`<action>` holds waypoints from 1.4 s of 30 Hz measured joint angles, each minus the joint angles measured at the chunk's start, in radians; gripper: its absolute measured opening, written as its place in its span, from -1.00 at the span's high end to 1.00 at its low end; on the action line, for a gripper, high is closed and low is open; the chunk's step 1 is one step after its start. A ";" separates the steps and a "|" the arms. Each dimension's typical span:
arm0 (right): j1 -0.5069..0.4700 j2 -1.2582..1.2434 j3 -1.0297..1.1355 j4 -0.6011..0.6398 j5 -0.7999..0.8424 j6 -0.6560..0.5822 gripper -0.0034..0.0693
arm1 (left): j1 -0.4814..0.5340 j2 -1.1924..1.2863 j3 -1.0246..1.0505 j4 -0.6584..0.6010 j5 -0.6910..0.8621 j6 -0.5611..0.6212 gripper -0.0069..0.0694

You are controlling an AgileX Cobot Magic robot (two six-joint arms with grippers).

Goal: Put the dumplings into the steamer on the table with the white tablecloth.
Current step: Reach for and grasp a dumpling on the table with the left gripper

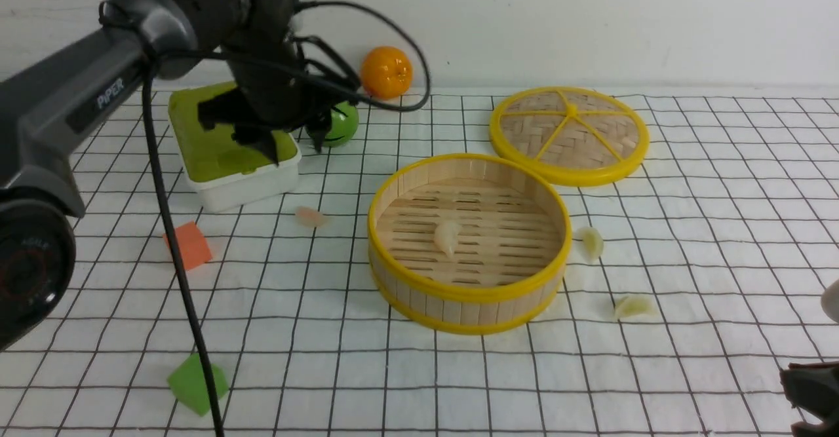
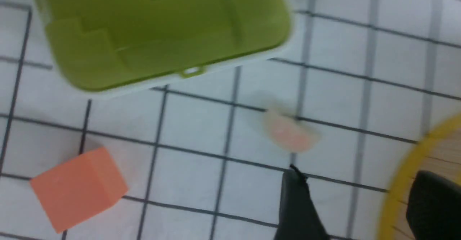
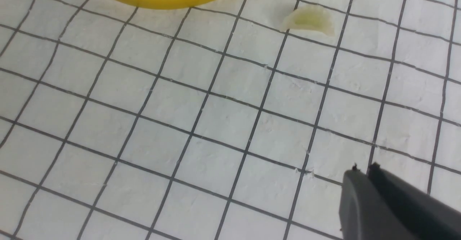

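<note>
Roughly a quarter done: one dumpling [image 1: 448, 236] in steamer [image 1: 459, 310], pink dumpling [image 1: 310, 216] at its 9 o'clock, pale dumpling [image 1: 592, 242] at 3 and green dumpling [image 1: 633, 306] at 5 o'clock left to load on tablecloth [image 1: 721, 227]; left gripper [image 1: 295, 142] spread, empty; right gripper [image 3: 364, 171] pressed together, empty.

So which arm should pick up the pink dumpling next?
Left. The left jaws stand open close to the pink dumpling, left of the steamer; the right jaws are shut, on the steamer's other side.

back wall [image 1: 623, 24]: plain off-white, matte, faint marks | light: even, diffuse | shadows: soft, faint
</note>
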 joint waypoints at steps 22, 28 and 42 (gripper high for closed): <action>0.000 0.000 0.000 -0.001 0.000 0.000 0.79 | 0.035 0.171 0.021 -0.036 -0.143 -0.225 -0.21; 0.000 0.000 0.000 0.001 0.000 0.000 0.79 | 0.037 0.183 0.021 -0.087 -0.139 -0.113 0.23; 0.000 0.000 0.000 0.012 0.000 0.000 0.76 | 0.038 0.117 -0.146 -0.248 0.102 0.265 0.36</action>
